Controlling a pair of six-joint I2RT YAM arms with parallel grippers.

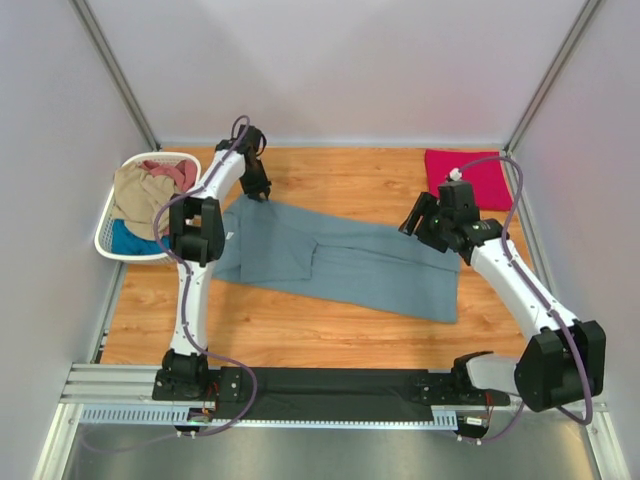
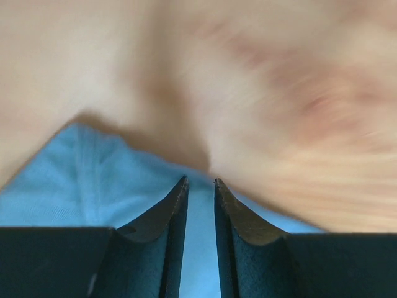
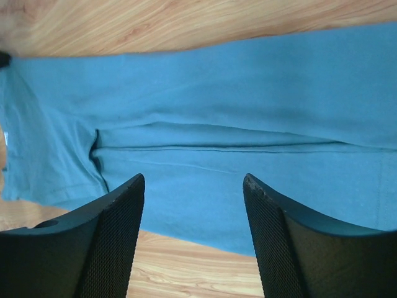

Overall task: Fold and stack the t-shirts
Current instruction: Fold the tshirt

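A large grey-blue t-shirt (image 1: 350, 262) lies folded lengthwise across the wooden table. My left gripper (image 1: 262, 192) is at its far left corner. In the left wrist view the jaws (image 2: 200, 181) stand narrowly apart with the t-shirt's fabric (image 2: 93, 180) between them, sharp against a blurred table. My right gripper (image 1: 412, 225) hovers over the t-shirt's far right edge. Its jaws (image 3: 193, 179) are wide open above the cloth (image 3: 248, 112), holding nothing. A crimson-pink t-shirt (image 1: 468, 178) lies folded at the far right corner.
A white slatted basket (image 1: 105, 235) stands at the left edge, holding a tan t-shirt (image 1: 135, 195), a dusty-pink one (image 1: 172, 172) and a bright-blue one (image 1: 130, 240). Grey walls enclose the table on three sides. A black mat (image 1: 340, 380) runs between the arm bases.
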